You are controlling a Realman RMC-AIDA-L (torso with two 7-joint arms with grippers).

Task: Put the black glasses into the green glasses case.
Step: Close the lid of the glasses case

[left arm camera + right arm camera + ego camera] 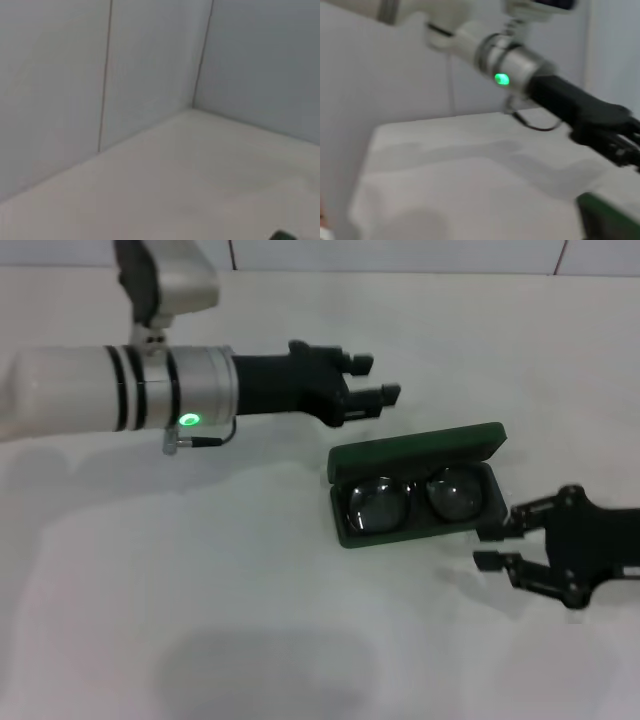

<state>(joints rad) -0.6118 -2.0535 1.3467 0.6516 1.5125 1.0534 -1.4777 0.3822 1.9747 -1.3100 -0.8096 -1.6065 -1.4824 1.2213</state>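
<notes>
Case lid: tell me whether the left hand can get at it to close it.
Probably yes. The left hand is open, holds nothing, and hovers just behind the raised lid of the green case, with only bare table between. The glasses already lie inside.

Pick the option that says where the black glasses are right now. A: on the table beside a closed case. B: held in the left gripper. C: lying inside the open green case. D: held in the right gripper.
C: in the head view the black glasses lie in the tray of the green glasses case, its lid up; the left gripper and right gripper are both open and empty.
</notes>
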